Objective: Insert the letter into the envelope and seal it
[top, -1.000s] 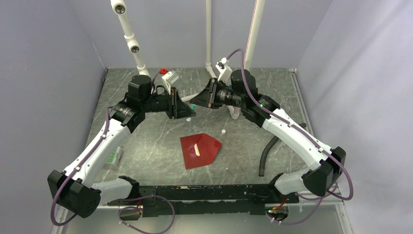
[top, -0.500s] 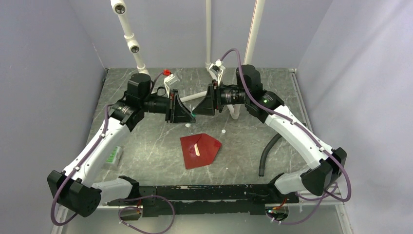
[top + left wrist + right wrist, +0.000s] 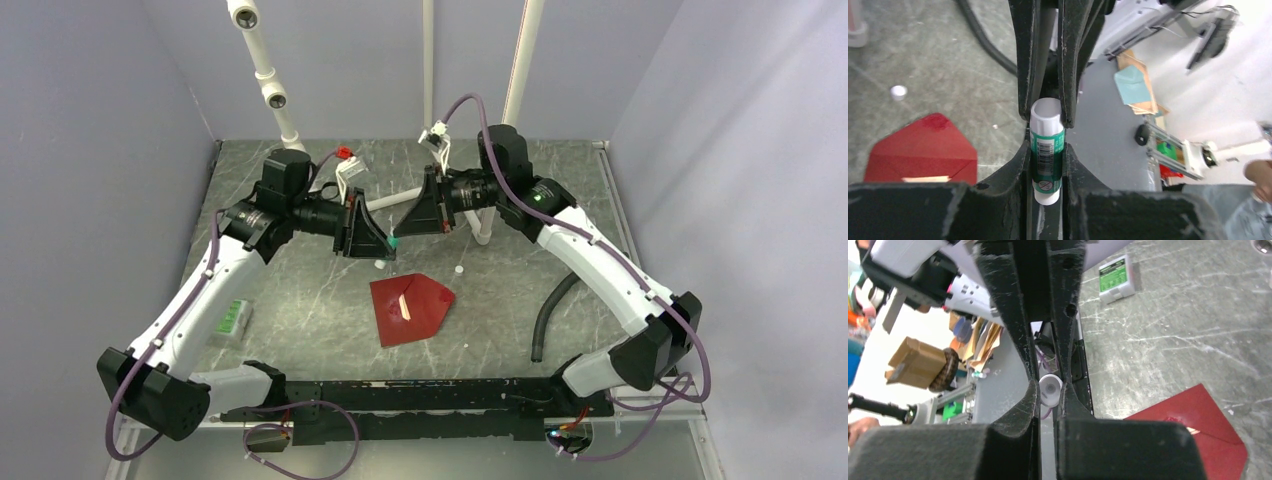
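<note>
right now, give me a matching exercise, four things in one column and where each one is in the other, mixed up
Things:
1. glue stick
2. envelope
3. green-and-white packet
4. black hose

Places:
a. on the table beside the left arm
b. flat on the table, in the middle
c. held above the table between the left gripper and the right gripper
d. on the table beside the right arm

Pairs: 1-c, 2-b, 3-a, 4-d

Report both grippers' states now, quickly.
The left gripper: jaws closed on the glue stick.
The right gripper: jaws closed on the stick's white cap.
</note>
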`<state>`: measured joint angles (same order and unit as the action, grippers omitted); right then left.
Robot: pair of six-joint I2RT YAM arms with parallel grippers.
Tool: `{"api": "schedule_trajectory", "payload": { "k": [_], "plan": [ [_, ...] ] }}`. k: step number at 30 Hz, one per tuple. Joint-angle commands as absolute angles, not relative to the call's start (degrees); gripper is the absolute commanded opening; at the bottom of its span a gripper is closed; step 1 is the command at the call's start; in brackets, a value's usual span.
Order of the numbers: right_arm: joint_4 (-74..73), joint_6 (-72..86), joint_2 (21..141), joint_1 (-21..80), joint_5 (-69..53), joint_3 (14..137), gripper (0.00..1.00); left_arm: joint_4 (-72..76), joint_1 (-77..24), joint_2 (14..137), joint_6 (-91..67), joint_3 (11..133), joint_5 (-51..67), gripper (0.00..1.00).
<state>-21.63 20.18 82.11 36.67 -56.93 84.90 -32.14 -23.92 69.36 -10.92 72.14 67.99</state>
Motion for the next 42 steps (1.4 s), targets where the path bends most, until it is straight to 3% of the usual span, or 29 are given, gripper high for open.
{"api": "schedule_trajectory", "payload": {
  "k": [1, 4, 8, 11, 13, 15, 17, 19, 26, 31, 37, 42],
  "plan": [
    [-19.3, 27.4, 83.4, 37.5, -47.3, 86.3, 0.0, -31.4, -24.1, 68.6, -7.7, 75.6, 57.0, 0.02],
    [-18.3, 37.5, 82.7, 37.8, -31.8, 85.1, 0.0, -29.9, -24.1, 66.9, -6.6, 74.7, 42.2, 0.03],
    [-19.6, 53.8, 82.2, 39.3, -11.0, 85.2, 0.0, -29.1, -24.2, 65.8, -3.8, 74.4, 36.6, 0.02],
    [-23.6, 60.5, 84.4, 40.1, -4.9, 88.5, 0.0, -29.8, -24.2, 66.3, -3.2, 75.5, 38.1, 0.02],
    [-18.9, 57.5, 84.4, 40.2, -7.3, 87.8, 0.04, -31.7, -24.2, 66.8, -2.8, 76.4, 40.3, 0.02],
    [-11.0, 49.5, 83.0, 39.2, -14.5, 84.7, 0.59, -33.3, -24.2, 67.0, -2.7, 76.8, 43.1, 0.02],
    [-5.1, 40.5, 80.6, 37.0, -24.1, 80.8, 0.75, -34.6, -24.2, 66.8, -2.8, 76.7, 44.8, 0.02],
    [-2.1, 32.9, 79.1, 35.3, -34.9, 78.0, 0.79, -34.9, -24.2, 66.3, -3.5, 76.1, 44.3, 0.02],
    [-6.7, 18.7, 80.1, 34.3, -62.2, 80.8, 0.73, -36.9, -24.2, 67.2, -2.9, 77.5, 58.3, 0.02],
    [-12.0, 16.3, 80.8, 35.4, -62.1, 84.5, 0.7, -39.1, -24.2, 68.7, -1.9, 78.6, 62.5, 0.02],
    [-14.1, 17.5, 82.8, 35.6, -60.7, 87.0, 0.3, -36.6, -24.2, 68.1, -2.7, 78.0, 62.8, 0.02],
    [-16.0, 18.0, 83.8, 36.6, -59.8, 88.1, 0.26, -36.3, -24.2, 67.6, -3.0, 77.0, 59.7, 0.02]
  ]
}}
